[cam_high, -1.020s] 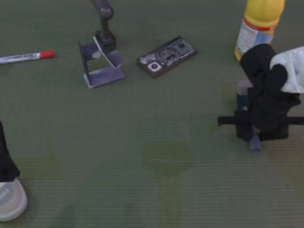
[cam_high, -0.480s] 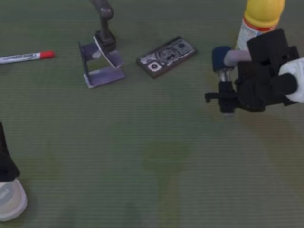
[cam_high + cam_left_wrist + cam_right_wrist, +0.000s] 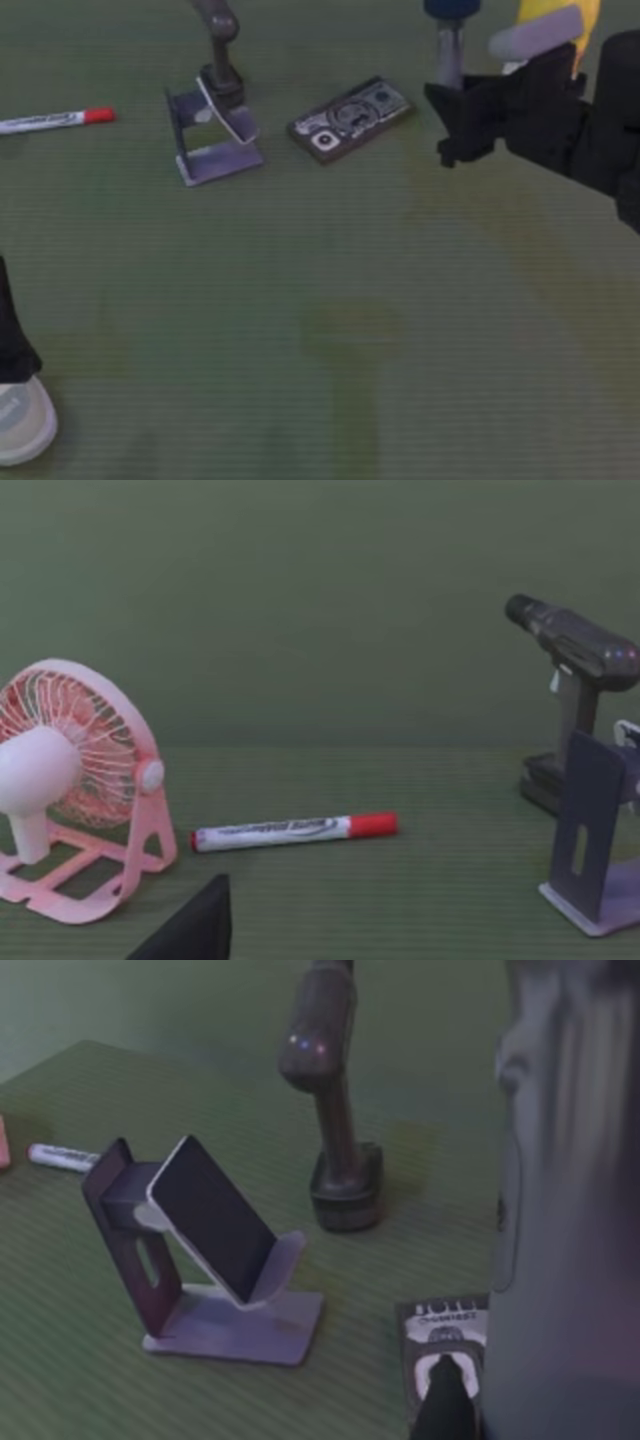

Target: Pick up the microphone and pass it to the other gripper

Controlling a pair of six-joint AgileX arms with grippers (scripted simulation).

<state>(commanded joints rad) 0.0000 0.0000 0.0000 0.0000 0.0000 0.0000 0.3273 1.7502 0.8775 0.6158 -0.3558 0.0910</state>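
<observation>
The microphone hangs in the air at the far right of the top view, its navy foam head at the picture's edge and its grey handle running down into my right gripper, which is shut on the handle. In the right wrist view the handle fills one side as a wide grey column beside one black fingertip. My left gripper stays parked at the near left edge. Its wrist view shows only one black fingertip, set well off to the side with nothing by it.
A red-capped white marker lies at the far left. A grey phone stand and a dark drill stand behind the middle, with a flat dark device beside them. A yellow bottle is behind the right gripper. A pink fan shows in the left wrist view.
My right gripper has lifted the microphone off the table and carried it up, toward the far edge and slightly left. The left arm has not moved.
</observation>
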